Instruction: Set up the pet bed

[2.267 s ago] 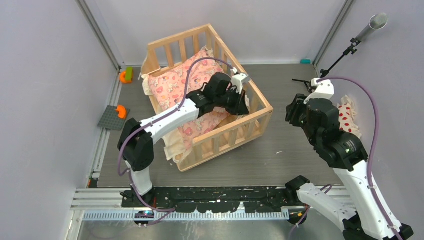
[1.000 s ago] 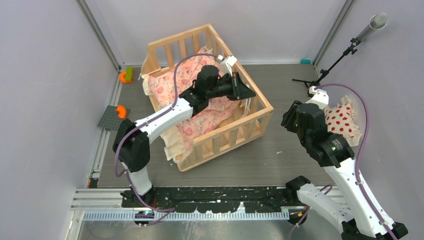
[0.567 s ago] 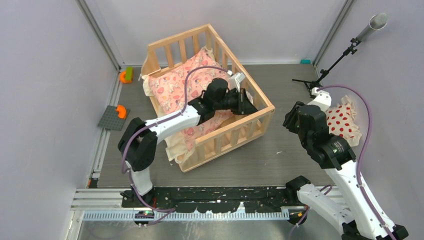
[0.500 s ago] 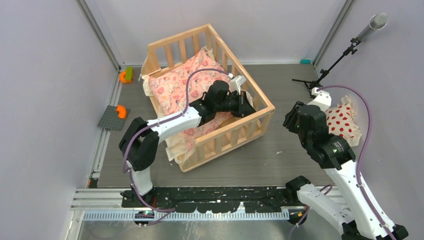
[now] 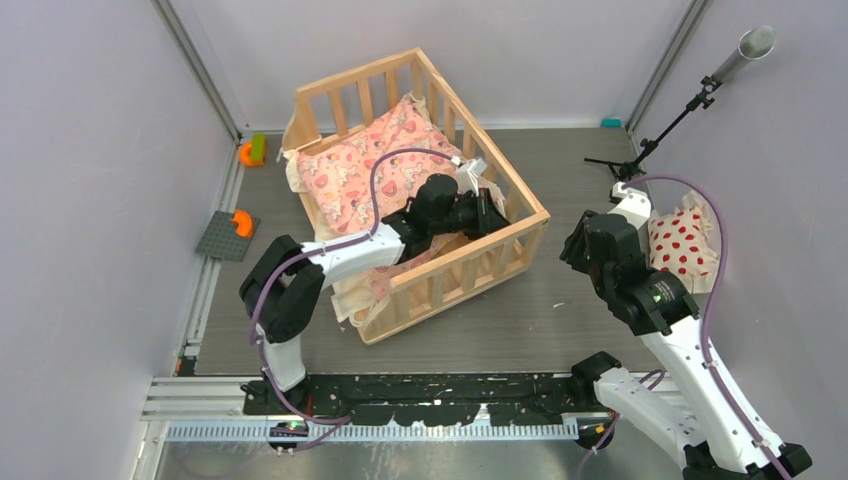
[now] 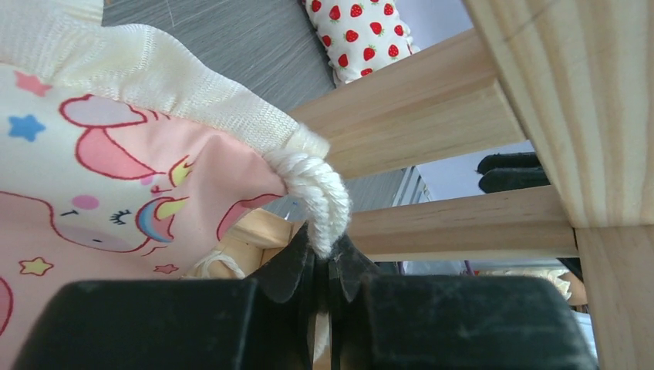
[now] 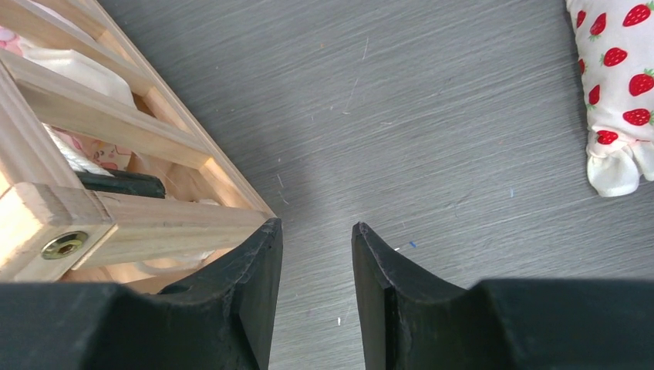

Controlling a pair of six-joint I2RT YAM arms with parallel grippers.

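The pet bed [image 5: 512, 194], a light wooden slatted frame, stands at the back centre of the table. A pink cartoon-print cushion [image 5: 365, 170] lies inside it, and its near end spills over the front left rail. My left gripper [image 5: 490, 215] is low in the bed's right corner, shut on the cushion's cream tie [image 6: 322, 202] close to the slats [image 6: 416, 116]. My right gripper [image 7: 316, 231] hangs open over bare table just right of the bed's corner post [image 7: 116, 212], holding nothing.
A white pillow with red dots [image 5: 685, 240] lies by the right wall, also in the right wrist view [image 7: 617, 77]. Orange toys [image 5: 252, 152] and a grey plate [image 5: 226, 238] sit at the left wall. A black stand [image 5: 690, 105] rises at the back right.
My left gripper has shifted slightly sideways in the bed's right corner, keeping the tie. The right arm has come down lower.
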